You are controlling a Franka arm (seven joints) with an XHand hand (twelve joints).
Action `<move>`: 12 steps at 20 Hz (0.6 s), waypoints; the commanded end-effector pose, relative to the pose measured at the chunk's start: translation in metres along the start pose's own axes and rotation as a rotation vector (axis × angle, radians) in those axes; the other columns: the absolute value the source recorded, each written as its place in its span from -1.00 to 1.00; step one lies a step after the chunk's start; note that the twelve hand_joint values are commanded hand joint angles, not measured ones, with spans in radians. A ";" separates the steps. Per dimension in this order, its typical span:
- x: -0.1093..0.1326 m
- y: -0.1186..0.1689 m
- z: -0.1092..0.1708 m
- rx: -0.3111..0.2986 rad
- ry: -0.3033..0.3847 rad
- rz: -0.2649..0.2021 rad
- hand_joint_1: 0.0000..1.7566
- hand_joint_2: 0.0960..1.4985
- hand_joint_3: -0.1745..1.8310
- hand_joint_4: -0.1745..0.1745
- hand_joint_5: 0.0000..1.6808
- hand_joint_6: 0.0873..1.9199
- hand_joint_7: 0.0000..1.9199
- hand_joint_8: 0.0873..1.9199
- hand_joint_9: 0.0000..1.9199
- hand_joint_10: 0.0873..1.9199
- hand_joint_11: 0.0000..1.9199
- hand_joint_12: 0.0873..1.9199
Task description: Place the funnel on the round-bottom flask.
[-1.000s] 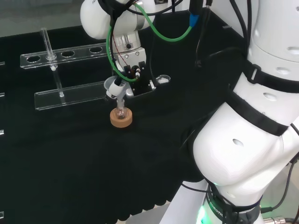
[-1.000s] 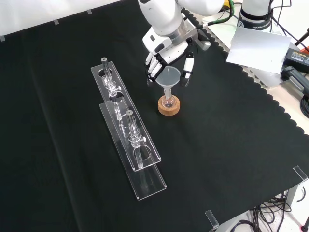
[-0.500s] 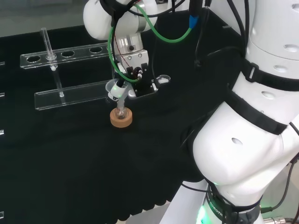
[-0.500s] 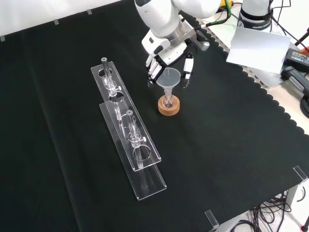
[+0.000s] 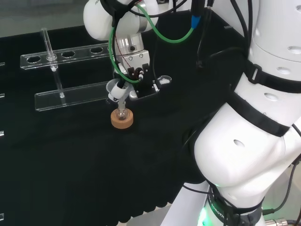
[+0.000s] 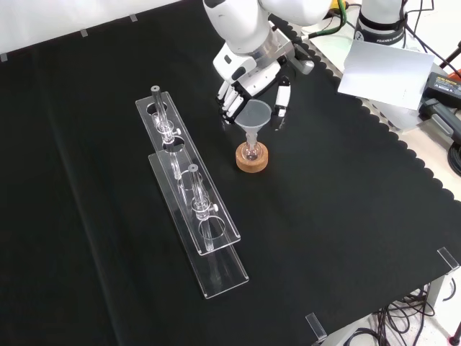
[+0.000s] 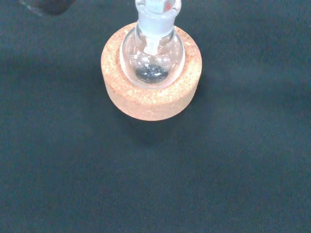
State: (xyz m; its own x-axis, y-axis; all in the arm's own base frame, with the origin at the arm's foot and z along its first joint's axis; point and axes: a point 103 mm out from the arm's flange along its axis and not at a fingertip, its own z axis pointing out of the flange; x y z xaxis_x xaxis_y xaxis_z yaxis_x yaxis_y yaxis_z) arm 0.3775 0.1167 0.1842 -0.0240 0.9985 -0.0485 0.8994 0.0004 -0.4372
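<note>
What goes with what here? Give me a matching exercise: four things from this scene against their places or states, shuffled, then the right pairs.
Things:
1. funnel
2. round-bottom flask
3. cork ring
4. hand

Places or states:
A. flat on the black cloth, under the flask
B. seated in the cork ring
C. stem down in the flask's neck
D. fingers spread round the funnel's cone

Pairs: 1-C, 2-B, 3-A, 4-D
</note>
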 end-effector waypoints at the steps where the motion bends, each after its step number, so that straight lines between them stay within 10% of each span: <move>1: 0.002 -0.002 -0.001 -0.004 -0.015 -0.008 -0.12 0.26 -1.00 -0.38 -0.51 -0.53 -0.69 -0.27 -0.36 -0.44 -0.58 0.41; 12: 0.006 -0.004 -0.002 0.006 -0.025 -0.013 -0.13 0.23 -1.00 -0.38 -0.52 -0.62 -0.77 -0.27 -0.45 -0.39 -0.65 0.45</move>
State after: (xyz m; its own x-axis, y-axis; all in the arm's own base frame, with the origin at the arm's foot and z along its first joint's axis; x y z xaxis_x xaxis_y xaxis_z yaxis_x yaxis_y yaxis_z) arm 0.3753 0.1214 0.1869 -0.0446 0.9968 -0.0658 0.8959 0.0108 -0.4441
